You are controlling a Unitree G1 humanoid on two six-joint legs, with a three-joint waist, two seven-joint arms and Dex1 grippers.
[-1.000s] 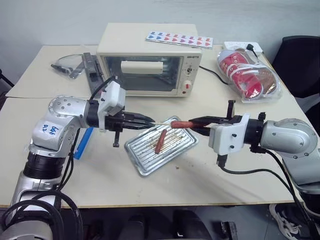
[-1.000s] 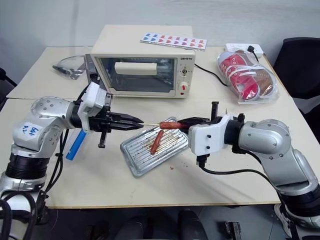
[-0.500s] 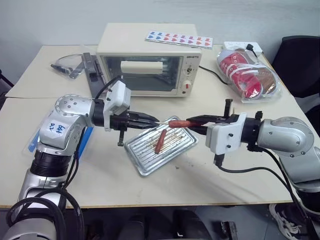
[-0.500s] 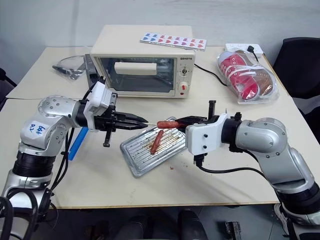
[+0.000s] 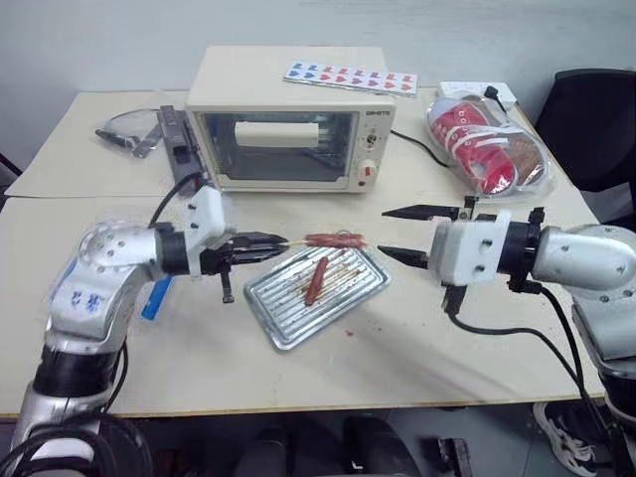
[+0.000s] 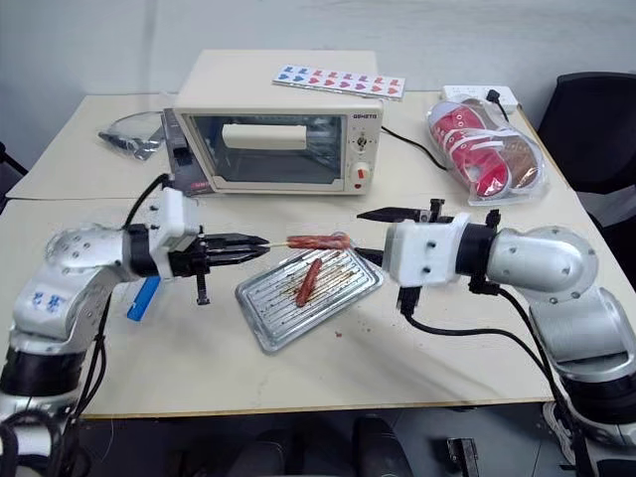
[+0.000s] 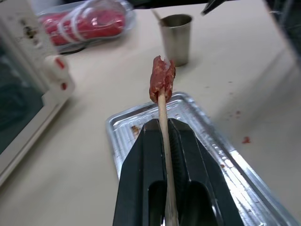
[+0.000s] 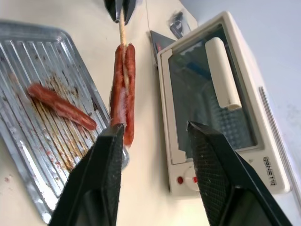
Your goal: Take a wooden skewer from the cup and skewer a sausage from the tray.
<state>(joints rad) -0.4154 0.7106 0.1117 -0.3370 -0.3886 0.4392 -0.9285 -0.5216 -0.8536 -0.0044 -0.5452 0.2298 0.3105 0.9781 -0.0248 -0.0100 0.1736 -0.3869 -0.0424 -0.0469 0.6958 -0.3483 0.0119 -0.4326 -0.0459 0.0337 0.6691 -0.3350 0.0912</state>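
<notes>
My left gripper is shut on the wooden skewer and holds it level over the silver tray. The red sausage is threaded on the skewer's far end, above the tray's back edge. An orange-brown sausage lies in the tray. My right gripper is open, a short way to the right of the skewered sausage, with nothing between its fingers. In the left wrist view the cup stands on the table beyond the tray.
A cream toaster oven stands behind the tray. A clear plastic bag with a red shoe in it lies at the back right. A blue object lies under my left arm. A cable hangs from the right wrist.
My right gripper has opened, let go of the sausage and drawn back to the right. My left gripper has moved left, taking the skewer and the sausage with it.
</notes>
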